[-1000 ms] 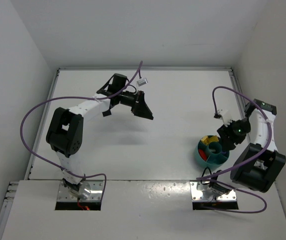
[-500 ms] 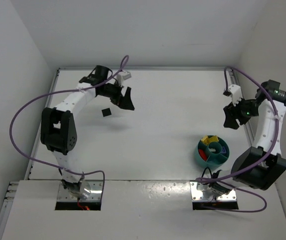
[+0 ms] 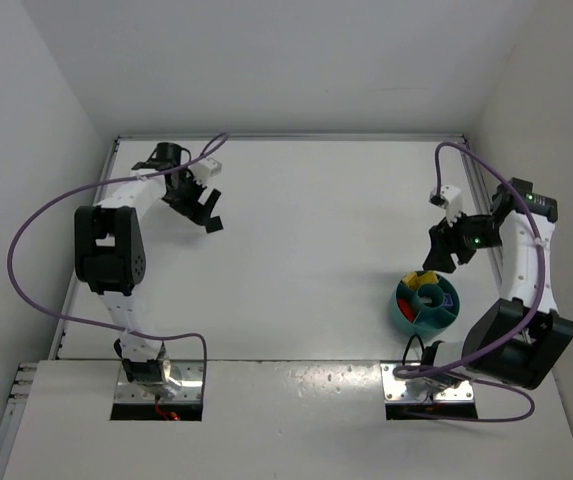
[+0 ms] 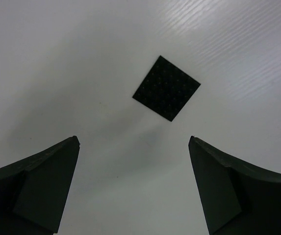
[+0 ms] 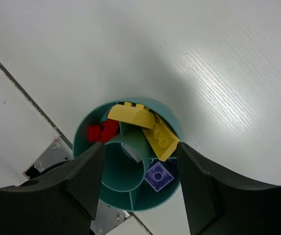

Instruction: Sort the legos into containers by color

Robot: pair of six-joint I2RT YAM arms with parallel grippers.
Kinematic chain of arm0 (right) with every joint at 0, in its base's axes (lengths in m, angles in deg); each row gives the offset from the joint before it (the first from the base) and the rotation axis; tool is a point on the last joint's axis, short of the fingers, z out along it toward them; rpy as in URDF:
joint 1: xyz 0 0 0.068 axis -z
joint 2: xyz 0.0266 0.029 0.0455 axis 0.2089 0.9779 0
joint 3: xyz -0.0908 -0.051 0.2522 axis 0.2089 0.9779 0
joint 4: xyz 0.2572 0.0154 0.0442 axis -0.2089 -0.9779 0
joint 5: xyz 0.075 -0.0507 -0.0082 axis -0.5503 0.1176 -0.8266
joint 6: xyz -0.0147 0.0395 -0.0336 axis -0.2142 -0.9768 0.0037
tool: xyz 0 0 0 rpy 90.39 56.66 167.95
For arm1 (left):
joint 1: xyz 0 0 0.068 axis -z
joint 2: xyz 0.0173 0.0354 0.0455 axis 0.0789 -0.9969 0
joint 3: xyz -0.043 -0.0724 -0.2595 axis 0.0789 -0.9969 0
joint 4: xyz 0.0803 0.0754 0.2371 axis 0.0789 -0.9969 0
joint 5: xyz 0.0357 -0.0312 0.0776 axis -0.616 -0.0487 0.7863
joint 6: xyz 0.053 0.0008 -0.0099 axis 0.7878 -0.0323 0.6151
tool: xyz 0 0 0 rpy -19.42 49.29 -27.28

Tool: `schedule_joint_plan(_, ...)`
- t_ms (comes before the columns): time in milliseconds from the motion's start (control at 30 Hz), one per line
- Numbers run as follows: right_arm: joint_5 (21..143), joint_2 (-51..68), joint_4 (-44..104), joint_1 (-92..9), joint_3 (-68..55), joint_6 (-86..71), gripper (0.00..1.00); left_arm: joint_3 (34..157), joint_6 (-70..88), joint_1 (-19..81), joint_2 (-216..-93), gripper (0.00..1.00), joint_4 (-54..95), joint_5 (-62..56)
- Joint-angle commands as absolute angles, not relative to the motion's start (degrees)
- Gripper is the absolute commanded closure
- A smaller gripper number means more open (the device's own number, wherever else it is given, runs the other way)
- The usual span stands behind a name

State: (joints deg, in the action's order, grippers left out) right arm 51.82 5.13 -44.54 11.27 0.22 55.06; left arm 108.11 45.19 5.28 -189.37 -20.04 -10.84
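Teal bowl [image 3: 398, 312] is sitting by the right base, with yellow bricks [image 5: 140, 122], red bricks [image 5: 101, 131] and a purple brick [image 5: 159, 175] grouped by colour inside. Right tool [image 5: 139, 149] is hovering above it, part-open and empty. Farther off, left tool [image 4: 134, 140] is hanging fully spread and empty over a black studded square [image 4: 166, 88] on the bench [image 3: 316, 250], probably lining up a pick.

Teal bowl [image 3: 403, 316] w/ yellow, red, purple legos [image 5: 133, 115].
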Motion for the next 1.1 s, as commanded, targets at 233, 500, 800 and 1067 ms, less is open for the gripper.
schedule_joint_plan(233,48.3,2.5,-41.1,9.9,2.1,52.8,0.4,102.9,61.1,7.5,-189.6,0.0,-10.6,-11.4)
schedule_joint_plan(500,46.7,3.0,-40.6,8.8,2.1,51.7,0.4,110.7,65.4,10.8,-198.7,0.07,-18.1,-15.1)
schedule_joint_plan(800,47.3,4.2,-40.6,7.1,1.1,50.7,0.4,114.3,67.0,13.4,-205.3,0.18,-21.1,-9.7)
schedule_joint_plan(1067,47.8,4.7,-40.6,6.6,0.6,50.7,0.4,113.1,70.4,11.1,-204.7,0.19,-24.0,-8.4)
